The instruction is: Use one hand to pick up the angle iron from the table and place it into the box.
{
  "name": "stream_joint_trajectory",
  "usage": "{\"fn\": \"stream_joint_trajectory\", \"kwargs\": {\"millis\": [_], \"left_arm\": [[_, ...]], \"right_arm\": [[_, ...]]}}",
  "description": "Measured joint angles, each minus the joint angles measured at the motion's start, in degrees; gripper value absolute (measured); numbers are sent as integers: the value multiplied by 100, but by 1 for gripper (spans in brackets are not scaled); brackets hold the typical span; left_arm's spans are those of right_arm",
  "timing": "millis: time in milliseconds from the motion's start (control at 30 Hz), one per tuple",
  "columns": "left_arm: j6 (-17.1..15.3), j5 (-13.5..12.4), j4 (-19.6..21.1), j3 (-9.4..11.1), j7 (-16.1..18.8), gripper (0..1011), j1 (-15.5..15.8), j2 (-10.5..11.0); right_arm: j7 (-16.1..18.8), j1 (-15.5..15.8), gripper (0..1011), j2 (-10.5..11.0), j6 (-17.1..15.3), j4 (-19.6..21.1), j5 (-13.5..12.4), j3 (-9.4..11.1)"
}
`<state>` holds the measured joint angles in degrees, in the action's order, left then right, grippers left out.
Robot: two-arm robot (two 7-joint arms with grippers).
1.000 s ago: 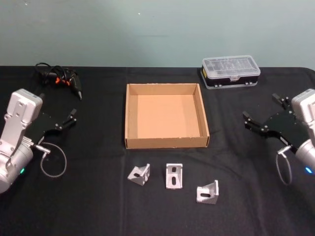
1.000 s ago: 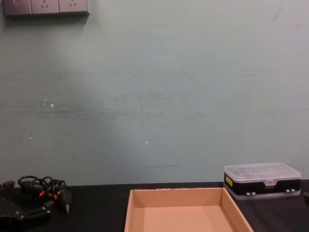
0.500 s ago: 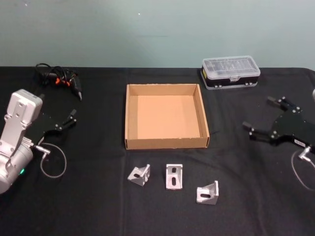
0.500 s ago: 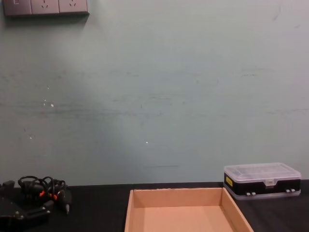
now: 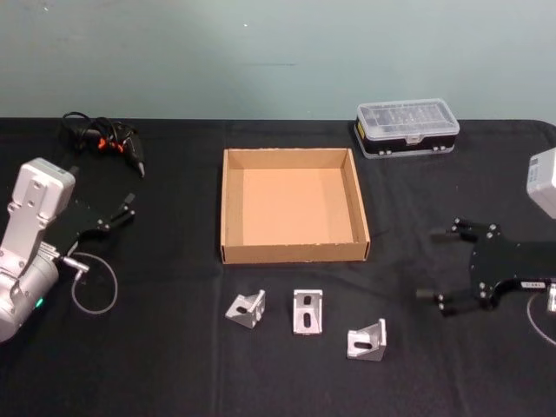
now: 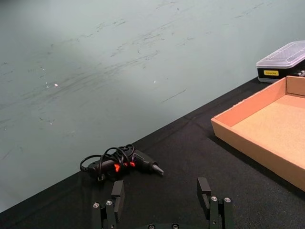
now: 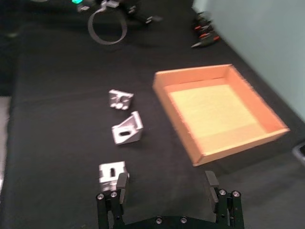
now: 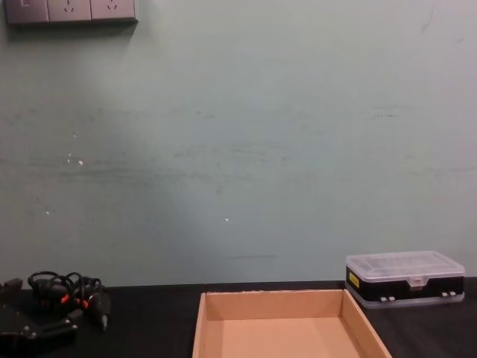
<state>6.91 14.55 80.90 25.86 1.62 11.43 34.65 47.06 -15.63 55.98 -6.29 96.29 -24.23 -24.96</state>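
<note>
Fingers spread wide and empty, the right gripper has swung from beside the box toward the front edge of the matte black table, near the rightmost of three angle irons. These silvery, slotted L-shaped brackets lie in a row before the low tan cardboard walls. The left gripper, fingers likewise apart, stays parked near the left edge.

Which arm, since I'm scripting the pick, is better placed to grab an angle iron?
Right. The right claw hangs open close beside the rightmost angle iron; the left claw, also open, sits much farther from all three.
</note>
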Motion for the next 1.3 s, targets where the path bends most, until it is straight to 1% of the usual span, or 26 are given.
{"fn": "stream_joint_trajectory", "kwargs": {"millis": [33, 133, 200, 233, 300, 533, 733, 867, 1067, 1267, 1300], "left_arm": [[0, 0, 0, 0, 1, 1000, 0, 0], [0, 0, 0, 0, 0, 1000, 0, 0], [0, 0, 0, 0, 0, 1000, 0, 0], [0, 0, 0, -1, 0, 1000, 0, 0], [0, 0, 0, 0, 0, 1000, 0, 0], [0, 0, 0, 0, 0, 1000, 0, 0], [0, 0, 0, 0, 0, 1000, 0, 0], [0, 0, 0, 0, 0, 1000, 0, 0], [0, 0, 0, 0, 0, 1000, 0, 0], [0, 0, 0, 0, 0, 1000, 0, 0], [0, 0, 0, 0, 0, 1000, 0, 0]], "right_arm": [[162, -103, 1003, 0, -46, -43, 41, -108], [364, -238, 1002, -20, -105, -113, 97, -268], [600, -392, 1003, -87, -148, -213, 159, -484], [600, -392, 1003, -87, -148, -213, 159, -484], [802, -521, 1002, -177, -179, -301, 223, -693], [1051, -732, 1002, -353, -201, -475, 357, -1062], [1065, -826, 1002, -398, -199, -556, 410, -1219], [1056, -868, 1002, -421, -193, -600, 430, -1274], [1015, -955, 1002, -504, -152, -713, 452, -1407], [960, -1055, 1003, -632, -96, -882, 504, -1553], [960, -1055, 1003, -632, -96, -882, 504, -1553]]}}
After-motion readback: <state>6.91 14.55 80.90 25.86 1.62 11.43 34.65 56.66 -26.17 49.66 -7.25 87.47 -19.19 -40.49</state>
